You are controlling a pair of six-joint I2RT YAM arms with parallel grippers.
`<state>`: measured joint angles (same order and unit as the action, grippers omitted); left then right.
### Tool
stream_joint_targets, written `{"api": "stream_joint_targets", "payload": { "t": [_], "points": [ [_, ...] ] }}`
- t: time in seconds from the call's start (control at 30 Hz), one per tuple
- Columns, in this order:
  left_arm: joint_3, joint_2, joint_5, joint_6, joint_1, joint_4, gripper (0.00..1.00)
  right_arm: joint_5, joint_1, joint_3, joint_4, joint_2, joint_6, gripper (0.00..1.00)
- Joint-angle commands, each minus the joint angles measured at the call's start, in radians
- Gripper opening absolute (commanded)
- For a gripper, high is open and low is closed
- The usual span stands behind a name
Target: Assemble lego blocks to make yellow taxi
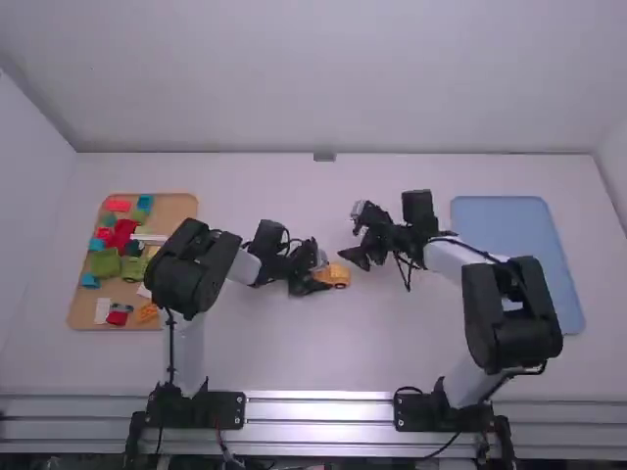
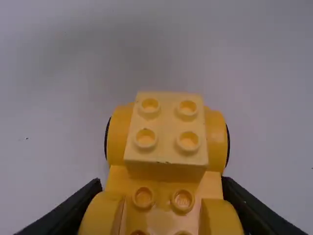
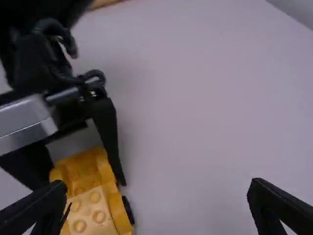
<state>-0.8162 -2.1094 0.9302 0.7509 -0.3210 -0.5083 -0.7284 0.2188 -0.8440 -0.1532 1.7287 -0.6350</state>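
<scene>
In the high view my left gripper (image 1: 310, 278) is near the table's middle, opening around the rear part of a yellow car (image 1: 337, 275). The left wrist view has my left gripper (image 2: 163, 198) with one black finger on each side of the car base (image 2: 162, 219); a paler four-stud brick (image 2: 167, 128) sits on top between two rounded yellow wheel covers. To the car's right, my right gripper (image 1: 354, 235) stands open and apart from it. The right wrist view has nothing gripped by my right gripper (image 3: 157, 188); the car (image 3: 93, 196) lies beyond its left finger.
A wooden tray (image 1: 182, 207) at the left holds several red, green, blue, white and yellow-orange bricks, partly covered by the left arm. A blue tray (image 1: 509, 220) lies at the right, beside and partly under the right arm.
</scene>
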Motion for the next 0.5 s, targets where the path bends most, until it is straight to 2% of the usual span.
{"api": "stream_joint_targets", "payload": {
  "t": [0.0, 0.13, 0.2, 0.23, 0.27, 0.33, 0.47],
  "points": [
    [0.024, -0.034, -0.108, -0.037, -0.006, 0.040, 0.62, 0.158, 0.031, 0.054, -0.055, -0.081, 0.088, 0.98],
    [0.024, -0.034, -0.109, -0.037, -0.006, 0.048, 0.64, 0.236, 0.063, 0.174, -0.240, -0.166, 0.148, 0.99],
    [0.024, -0.034, -0.108, -0.037, -0.006, 0.052, 0.74, 0.226, 0.060, 0.254, -0.363, -0.211, 0.189, 0.99],
    [0.024, -0.034, -0.109, -0.037, -0.006, 0.052, 0.84, 0.209, 0.049, 0.284, -0.422, -0.217, 0.227, 0.99],
    [0.024, -0.034, -0.109, -0.037, -0.006, 0.052, 0.86, 0.205, 0.047, 0.287, -0.428, -0.217, 0.232, 0.99],
    [0.024, -0.034, -0.109, -0.036, -0.006, 0.051, 0.99, 0.128, 0.009, 0.317, -0.476, -0.217, 0.276, 0.99],
    [0.024, -0.032, -0.114, -0.037, -0.006, 0.052, 0.99, 0.024, -0.047, 0.318, -0.469, -0.217, 0.284, 0.99]
  ]
}}
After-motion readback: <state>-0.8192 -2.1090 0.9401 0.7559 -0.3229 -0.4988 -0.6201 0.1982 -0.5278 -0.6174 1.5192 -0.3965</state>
